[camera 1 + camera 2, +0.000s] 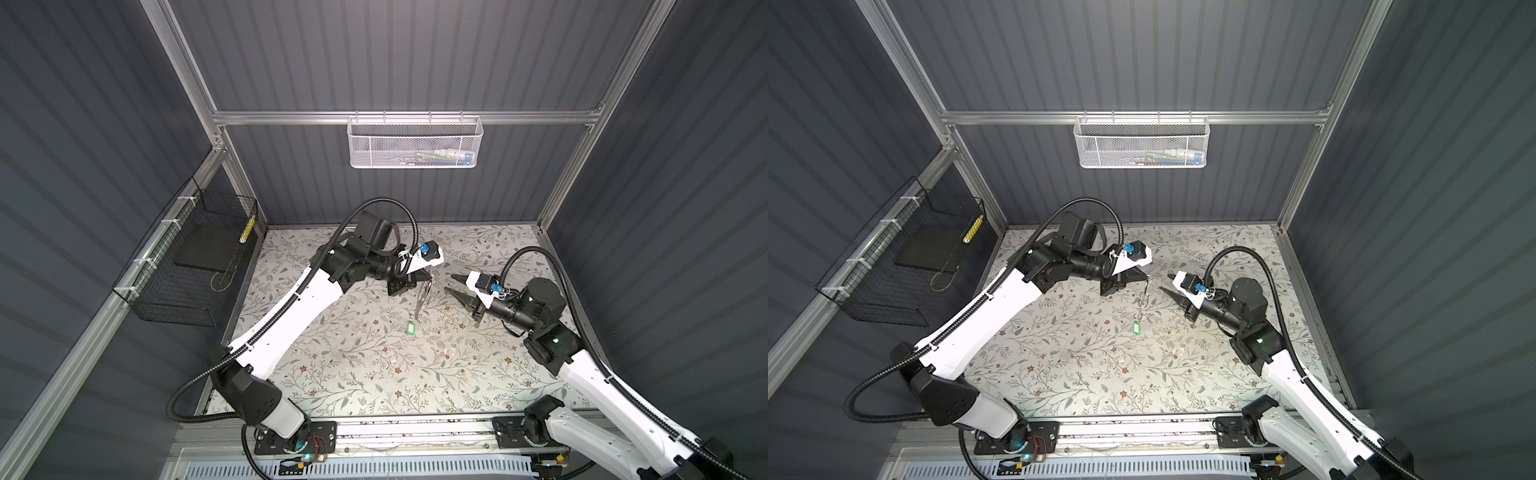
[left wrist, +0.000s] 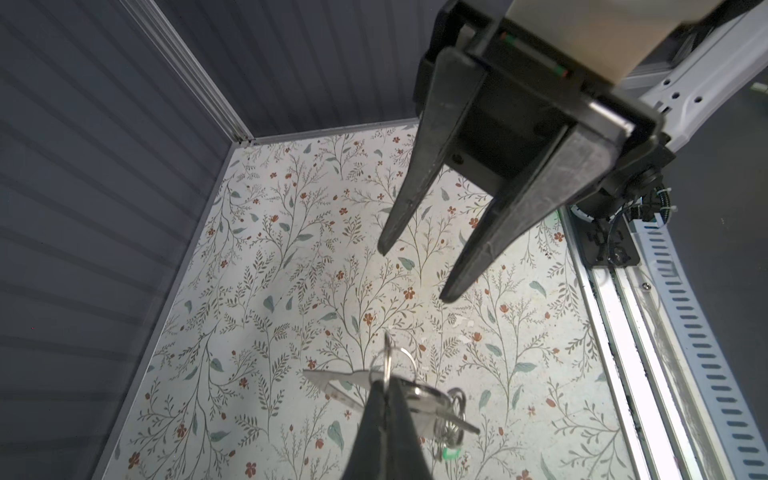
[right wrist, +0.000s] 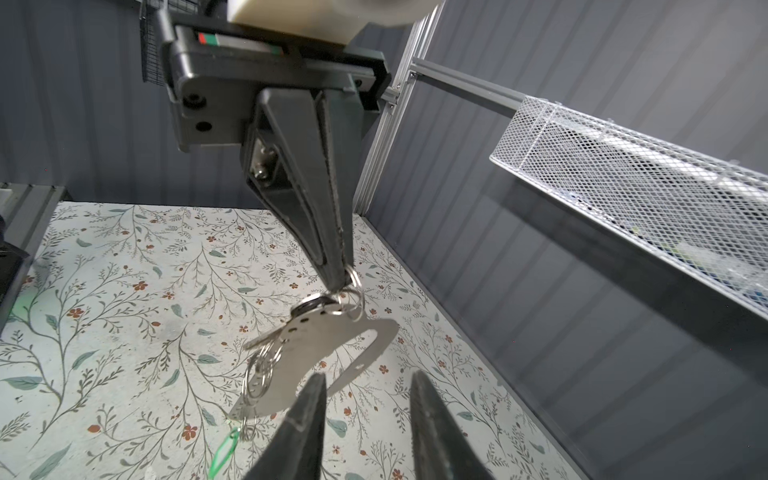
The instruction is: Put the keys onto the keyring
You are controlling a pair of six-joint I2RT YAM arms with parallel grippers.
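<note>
Table was cream with floral print; tag green; keyring silver; mesh basket white; wire basket black.

Bright, even overhead light on the mat — soft shadows, slight blur, wide-angle bowing at edges.

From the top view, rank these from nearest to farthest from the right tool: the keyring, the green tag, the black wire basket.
1. keyring: hangs from the shut left tool, just left of the open right tool.
2. green tag: at the keyring's lower end, a little further left and toward the front.
3. black wire basket: at the far left side, clearly farthest.
</note>
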